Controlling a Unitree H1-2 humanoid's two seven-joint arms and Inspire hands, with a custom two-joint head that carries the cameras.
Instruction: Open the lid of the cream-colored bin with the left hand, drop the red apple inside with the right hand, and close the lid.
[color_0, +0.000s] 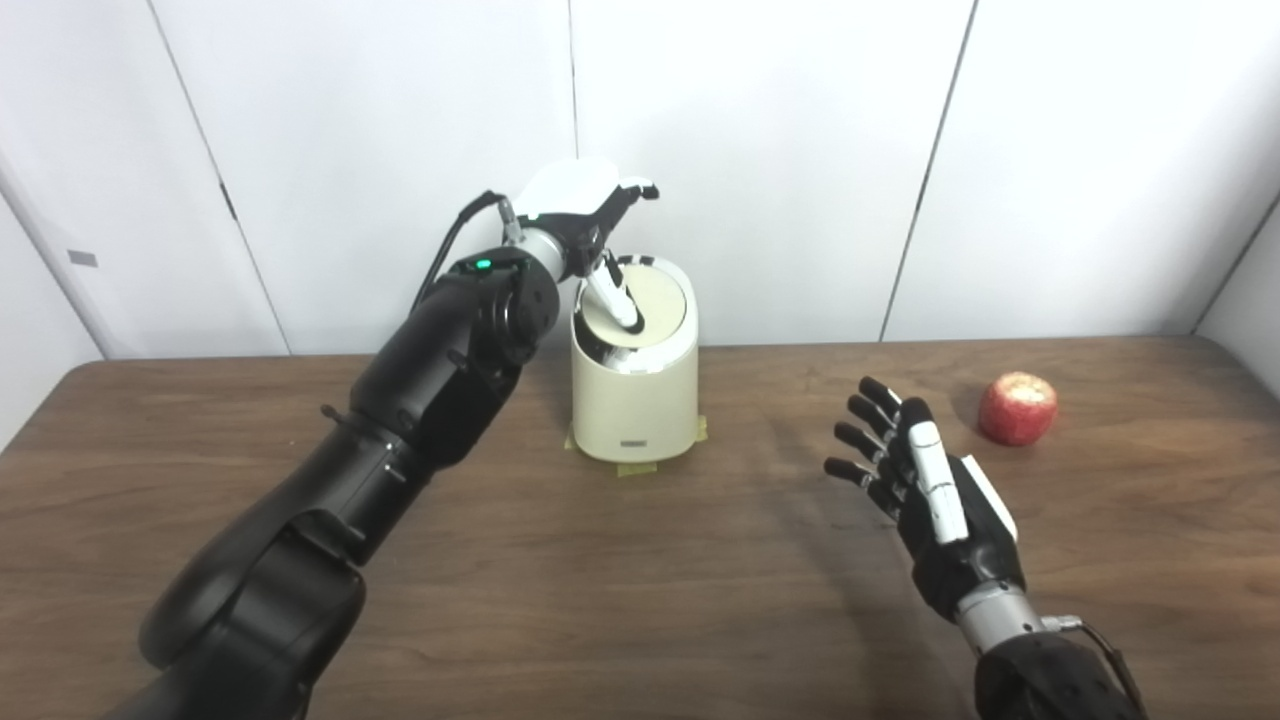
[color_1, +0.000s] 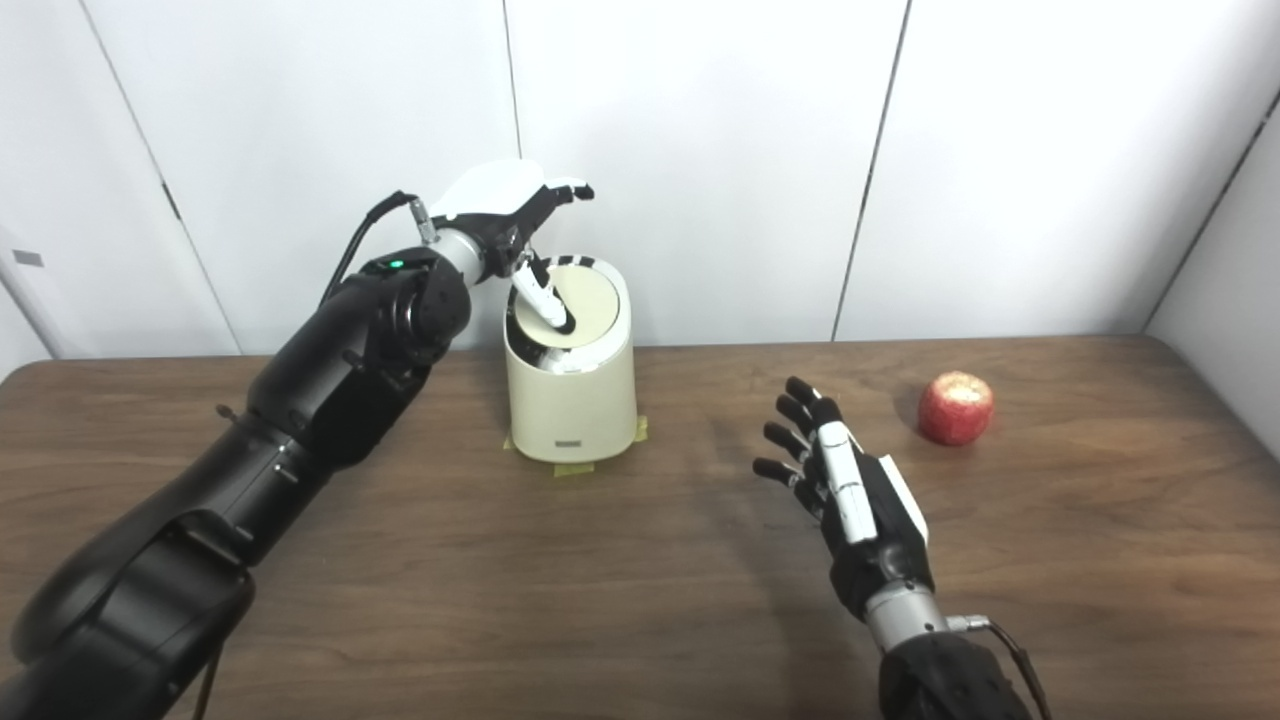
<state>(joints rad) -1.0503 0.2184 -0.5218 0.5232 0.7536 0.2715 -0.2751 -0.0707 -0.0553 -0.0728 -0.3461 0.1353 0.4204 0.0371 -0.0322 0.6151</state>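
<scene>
The cream-colored bin (color_0: 634, 400) stands at the back middle of the wooden table (color_0: 600, 600). Its round swing lid (color_0: 650, 303) is shut, with a dark reflection in the shiny rim at its near left edge. My left hand (color_0: 590, 215) hovers over the bin with fingers spread, and its thumb presses down on the lid's left side. The red apple (color_0: 1018, 408) lies on the table at the right. My right hand (color_0: 920, 475) floats open above the table, left of the apple and apart from it, holding nothing.
Strips of tape (color_0: 640, 463) hold the bin's base to the table. White wall panels (color_0: 800, 150) rise just behind the bin. The table's far edge runs right behind the bin and the apple.
</scene>
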